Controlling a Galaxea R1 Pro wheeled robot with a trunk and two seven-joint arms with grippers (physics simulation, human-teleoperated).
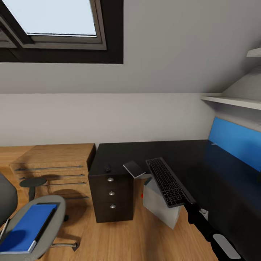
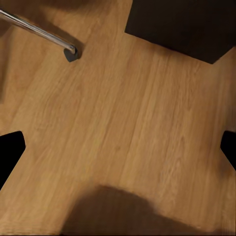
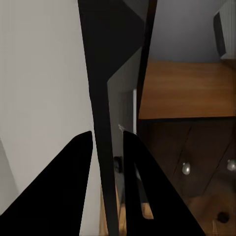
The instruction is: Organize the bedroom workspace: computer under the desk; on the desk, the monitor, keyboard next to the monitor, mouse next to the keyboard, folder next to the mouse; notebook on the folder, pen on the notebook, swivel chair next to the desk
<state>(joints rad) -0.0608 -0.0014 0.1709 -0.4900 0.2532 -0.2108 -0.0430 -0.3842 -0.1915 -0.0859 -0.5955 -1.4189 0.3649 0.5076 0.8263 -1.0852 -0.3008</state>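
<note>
Currently my right fingers (image 3: 107,162) pinch the keyboard (image 1: 169,182) by its thin near edge, over the desk (image 1: 188,152). Stiff, light, slippery; a mid-edge hold steadies it. Left fingers (image 2: 118,147) spread.

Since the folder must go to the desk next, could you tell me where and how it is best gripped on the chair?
Grip the blue folder by its near long edge, coming in low from the side. It lies flat on the swivel chair seat, thin and wide, so only an edge fits between the fingers.
</note>
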